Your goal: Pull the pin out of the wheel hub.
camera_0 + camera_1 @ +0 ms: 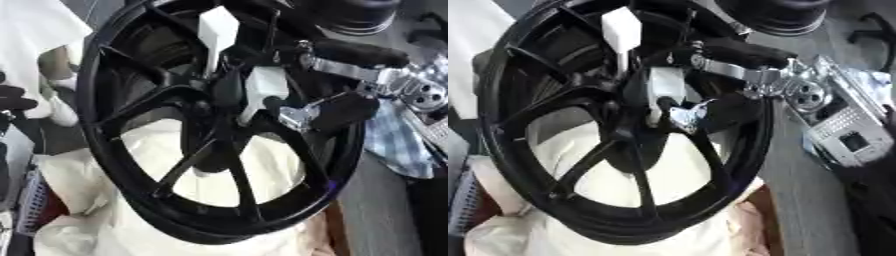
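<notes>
My right hand (337, 107) pinches the white pin (261, 92) at the black wheel hub (210, 107); next I pull it straight out.

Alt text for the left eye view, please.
The robot's right hand reaches from the right to the centre of a black spoked wheel hub, fingers at a white pin. The wheel rests on cream cloth.

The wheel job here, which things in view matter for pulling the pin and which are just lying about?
For the job:
black wheel
white pin at the hub
right hand, fingers by the pin

Lying about:
cream cloth behind the spokes
blue checked cloth
second white piece higher up
</notes>
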